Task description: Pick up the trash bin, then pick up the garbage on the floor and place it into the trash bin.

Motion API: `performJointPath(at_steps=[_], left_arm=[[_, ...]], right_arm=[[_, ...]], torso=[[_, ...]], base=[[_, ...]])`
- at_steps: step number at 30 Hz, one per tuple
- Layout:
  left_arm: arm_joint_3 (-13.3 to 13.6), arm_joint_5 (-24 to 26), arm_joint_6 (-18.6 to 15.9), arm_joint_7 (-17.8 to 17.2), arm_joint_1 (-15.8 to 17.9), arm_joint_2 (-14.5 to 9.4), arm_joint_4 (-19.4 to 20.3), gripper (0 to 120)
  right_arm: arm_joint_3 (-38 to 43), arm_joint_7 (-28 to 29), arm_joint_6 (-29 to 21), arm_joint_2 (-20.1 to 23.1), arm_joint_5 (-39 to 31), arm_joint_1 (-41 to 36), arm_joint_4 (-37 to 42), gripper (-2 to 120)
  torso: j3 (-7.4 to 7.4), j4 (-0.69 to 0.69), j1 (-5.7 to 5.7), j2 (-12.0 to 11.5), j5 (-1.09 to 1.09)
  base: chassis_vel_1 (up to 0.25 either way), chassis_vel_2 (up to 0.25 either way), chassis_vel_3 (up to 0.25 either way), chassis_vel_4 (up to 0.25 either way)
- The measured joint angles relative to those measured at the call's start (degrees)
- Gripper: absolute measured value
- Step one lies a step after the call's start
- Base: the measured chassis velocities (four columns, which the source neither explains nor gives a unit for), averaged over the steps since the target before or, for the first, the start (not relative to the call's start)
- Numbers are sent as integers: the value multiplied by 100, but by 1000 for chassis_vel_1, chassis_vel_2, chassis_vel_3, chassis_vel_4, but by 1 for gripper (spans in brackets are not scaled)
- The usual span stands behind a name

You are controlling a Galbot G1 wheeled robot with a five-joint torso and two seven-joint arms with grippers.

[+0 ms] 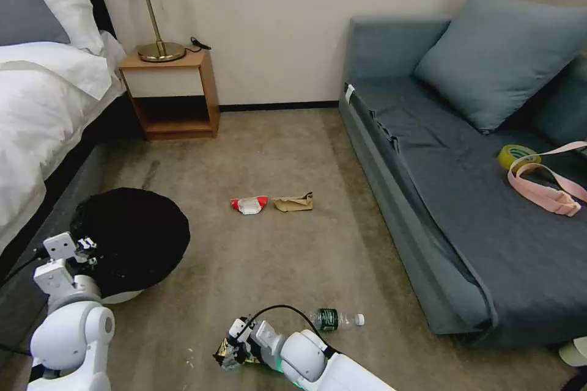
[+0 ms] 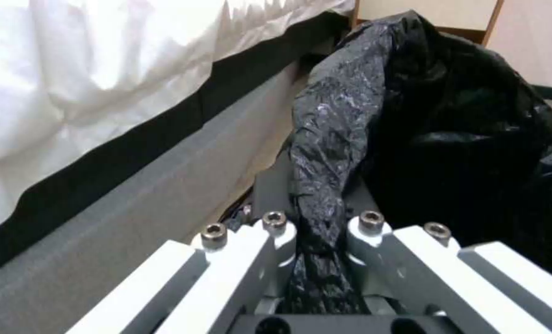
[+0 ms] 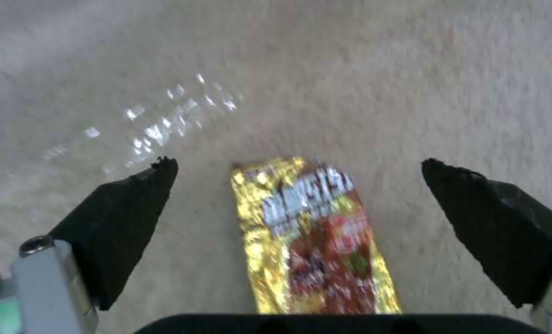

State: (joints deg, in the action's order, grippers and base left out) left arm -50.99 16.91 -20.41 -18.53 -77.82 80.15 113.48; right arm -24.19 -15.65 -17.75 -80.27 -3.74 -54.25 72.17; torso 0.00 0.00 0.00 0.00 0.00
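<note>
From the head view, the left gripper (image 1: 85,250) sits at the near rim of the trash bin (image 1: 131,238), beside the bed (image 1: 43,110) on the robot's left; the left wrist view adds what that angle hides, the fingers (image 2: 276,232) closed tight on a bunched fold of the black bag (image 2: 331,153) at the rim, with the bed's grey base and white sheet running just beside it. The bin is round and white at its base, its mouth wholly draped in crinkly black plastic.

The right gripper (image 1: 235,348) is low over the carpet (image 1: 275,256) near the robot. The right wrist view shows its fingers (image 3: 121,218) spread wide to either side of the yellow snack wrapper (image 3: 313,241), which lies flat on the floor between them, held by neither. A patch of shiny flecks lies on the carpet beyond one fingertip.

The clear bottle (image 1: 336,319) with a green label lies on its side just beyond the right arm. Farther out, mid-floor, the red-and-white wrapper (image 1: 249,204) and the crumpled brown paper (image 1: 294,201) lie side by side, slightly apart.

A wooden nightstand (image 1: 174,95) with a brass lamp (image 1: 153,12) stands against the wall, and a blue-grey sofa (image 1: 465,195) on the right carries a cushion, a roll of tape (image 1: 516,156) and a pink strap (image 1: 550,186)
</note>
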Motion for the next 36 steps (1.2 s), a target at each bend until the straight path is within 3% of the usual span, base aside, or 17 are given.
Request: performJointPath(at_steps=[8, 26, 30, 36], left_arm=[[22, -17, -7, 3, 55, 11, 55, 4], [13, -51, -5, 13, 116, 97, 6, 4], [11, -51, 0, 17, 114, 95, 7, 4], [-9, -29, 37, 24, 57, 93, 15, 4]], right_arm=[[42, -81, 233, -42, 212, 49, -589, 100], [-6, -364, 449, -59, 374, 189, -973, 100], [34, -370, 452, -85, 392, 198, -1017, 96], [139, -479, 547, -151, 524, 183, -1165, 75]], torso=[[0, -1, 0, 0, 0], [0, 0, 0, 0, 0], [0, 0, 0, 0, 0], [0, 0, 0, 0, 0]], base=[[0, 0, 0, 0], [0, 0, 0, 0], [0, 0, 0, 0], [0, 0, 0, 0]])
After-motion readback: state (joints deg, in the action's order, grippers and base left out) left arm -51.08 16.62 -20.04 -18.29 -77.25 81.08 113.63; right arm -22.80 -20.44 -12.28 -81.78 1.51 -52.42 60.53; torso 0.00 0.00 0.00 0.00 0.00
